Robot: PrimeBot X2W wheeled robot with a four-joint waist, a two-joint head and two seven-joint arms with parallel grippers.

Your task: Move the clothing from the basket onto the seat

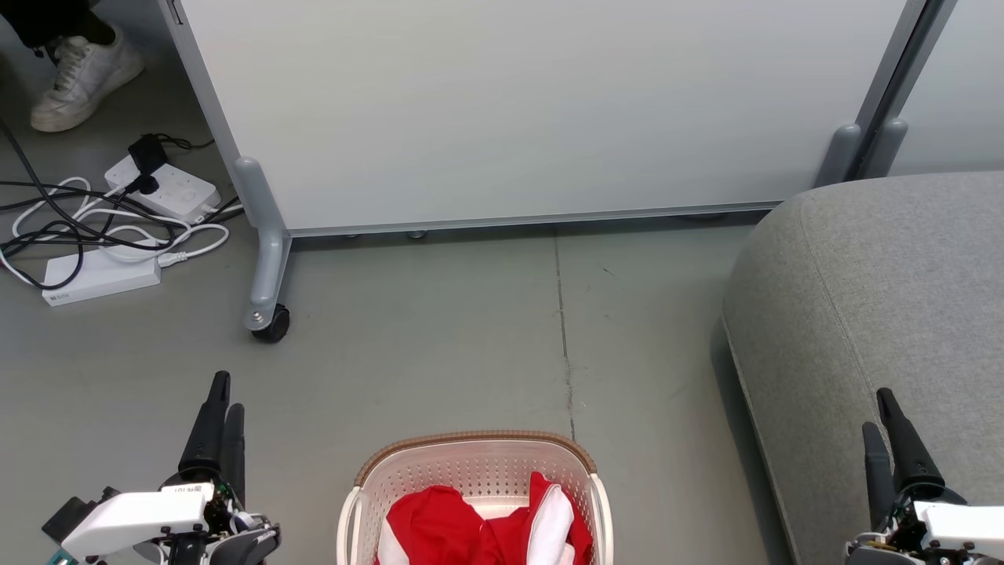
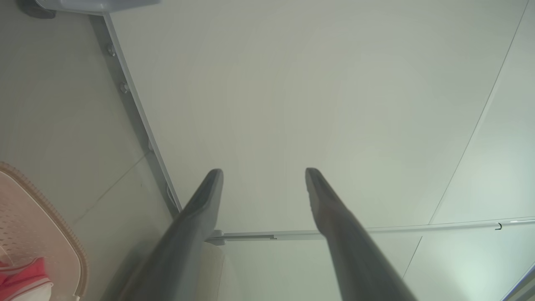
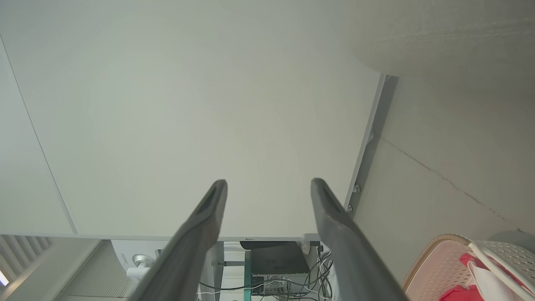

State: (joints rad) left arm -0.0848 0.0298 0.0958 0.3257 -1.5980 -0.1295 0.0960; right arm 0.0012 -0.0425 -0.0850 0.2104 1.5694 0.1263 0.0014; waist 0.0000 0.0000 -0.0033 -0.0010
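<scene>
The cream-white basket (image 1: 471, 439) with a brown rim sits on the floor at the bottom centre, and red and white clothing (image 1: 471, 526) lies inside it. The grey seat (image 1: 886, 275) fills the right side. My left gripper (image 1: 228, 391) hovers left of the basket, and in its wrist view its fingers stand apart, open and empty (image 2: 264, 171). My right gripper (image 1: 876, 408) is over the seat's front part, also open with nothing between its fingers (image 3: 269, 182). The wrist views catch the basket (image 2: 37, 225) (image 3: 434, 259) and the clothing (image 2: 21, 276) (image 3: 468, 288) at their edges.
A pale grey partition panel (image 1: 510, 110) on a caster wheel (image 1: 271, 323) stands behind the basket. White power strips (image 1: 98, 275) and tangled cables lie at the left. A person's white shoe (image 1: 82, 78) is at the top left. Bare floor (image 1: 471, 337) lies between basket and panel.
</scene>
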